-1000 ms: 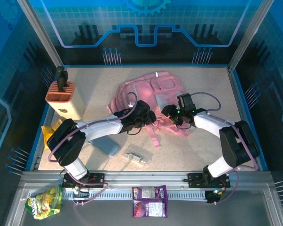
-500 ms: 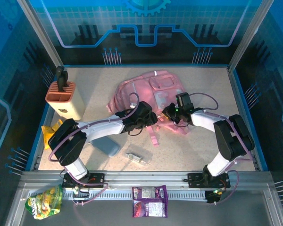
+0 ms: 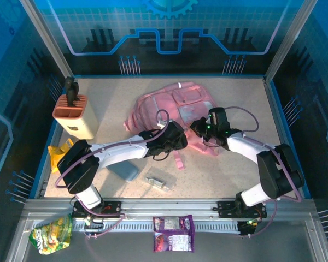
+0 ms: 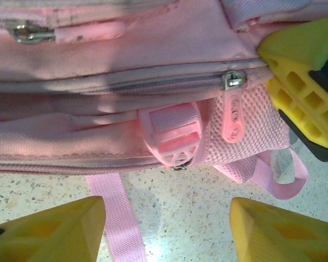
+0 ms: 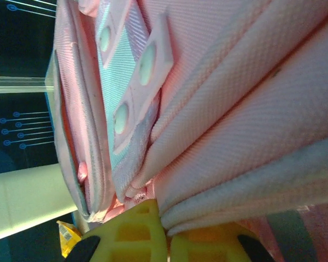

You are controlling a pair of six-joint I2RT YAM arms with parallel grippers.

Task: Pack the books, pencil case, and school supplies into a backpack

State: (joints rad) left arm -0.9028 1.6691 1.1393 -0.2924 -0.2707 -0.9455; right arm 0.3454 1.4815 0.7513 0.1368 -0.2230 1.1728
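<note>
White arms [image 3: 120, 152], black joints; yellow ribbed jaws.

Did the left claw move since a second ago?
Yes. In the top view the left claw slid rightward along the backpack, farther from the orange-topped block.

Noted a pink backpack [image 3: 172, 103] with pale panels, a grey-blue pencil case [image 3: 124, 170], a speckled beige table [image 3: 112, 101], an orange-topped beige block [image 3: 74, 119] and purple snack packets [image 3: 173, 233].

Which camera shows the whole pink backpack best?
The top external view: the backpack lies almost whole there, its near edge partly covered. The left wrist view gives its zips and buckle up close; the right wrist view, folds of pink fabric.
</note>
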